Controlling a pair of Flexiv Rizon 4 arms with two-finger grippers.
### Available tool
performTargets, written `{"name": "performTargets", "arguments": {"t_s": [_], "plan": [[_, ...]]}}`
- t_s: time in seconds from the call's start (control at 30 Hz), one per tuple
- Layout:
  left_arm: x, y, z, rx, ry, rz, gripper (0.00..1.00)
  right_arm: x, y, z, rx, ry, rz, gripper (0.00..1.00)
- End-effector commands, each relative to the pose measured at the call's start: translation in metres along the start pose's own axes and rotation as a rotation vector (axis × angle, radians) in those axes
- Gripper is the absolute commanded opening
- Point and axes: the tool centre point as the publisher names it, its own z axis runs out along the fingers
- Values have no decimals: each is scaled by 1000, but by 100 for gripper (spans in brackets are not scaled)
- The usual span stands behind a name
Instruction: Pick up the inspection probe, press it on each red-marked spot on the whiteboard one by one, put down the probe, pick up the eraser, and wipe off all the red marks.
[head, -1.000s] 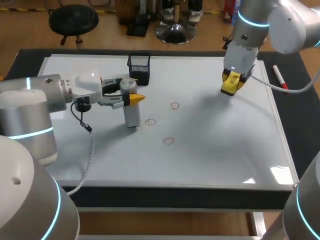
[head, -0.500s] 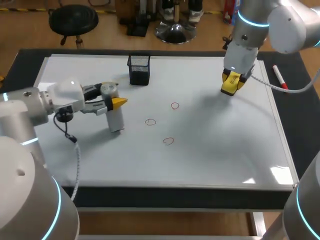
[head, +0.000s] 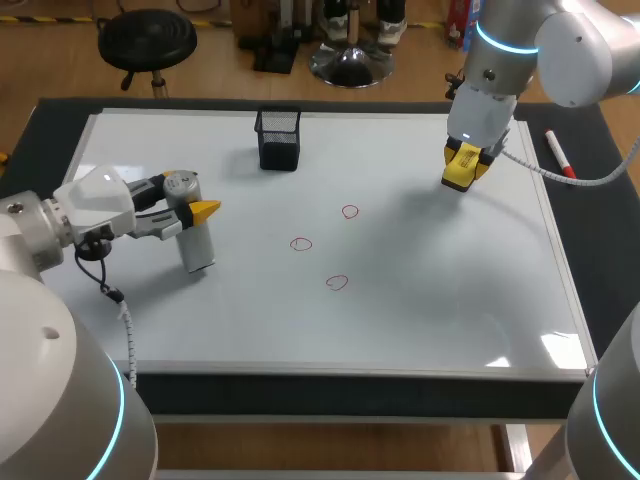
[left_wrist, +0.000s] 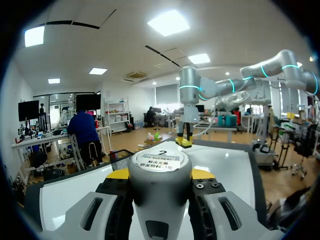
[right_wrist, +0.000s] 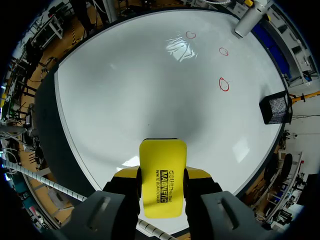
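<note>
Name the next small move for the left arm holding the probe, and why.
Probably set the probe down on the whiteboard and open the left gripper: it stands clear of the three red marks, and the right gripper holds the eraser.

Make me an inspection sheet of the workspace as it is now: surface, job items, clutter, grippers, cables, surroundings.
Surface: whiteboard lies flat on the table, with three red circles near its middle, unwiped.
Job's things: inspection probe is roughly upright, left of the circles; whether it touches the board cannot be told. The yellow eraser is held above the board's far right part.
Clutter: black mesh pen holder on the board's far side; red marker on the dark table, right of the board.
Grippers: left gripper shut on the probe; right gripper shut on the eraser.
Cables: coiled cable hangs from the left wrist; white cable runs from the right wrist past the marker.
Surroundings: nothing seen reaching over the table.
</note>
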Motion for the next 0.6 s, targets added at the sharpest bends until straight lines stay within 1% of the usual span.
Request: {"name": "performTargets", "arguments": {"t_s": [0.03, 0.4, 0.6], "plan": [[3, -3, -14, 1, -96, 1, 0, 0, -1, -1, 1, 3, -2, 0], [-1, 0, -29, 7, -163, -12, 0, 0, -1, -1, 1, 3, -2, 0], [-4, 2, -34, 11, -178, -17, 0, 0, -1, -1, 1, 3, -2, 0]]}}
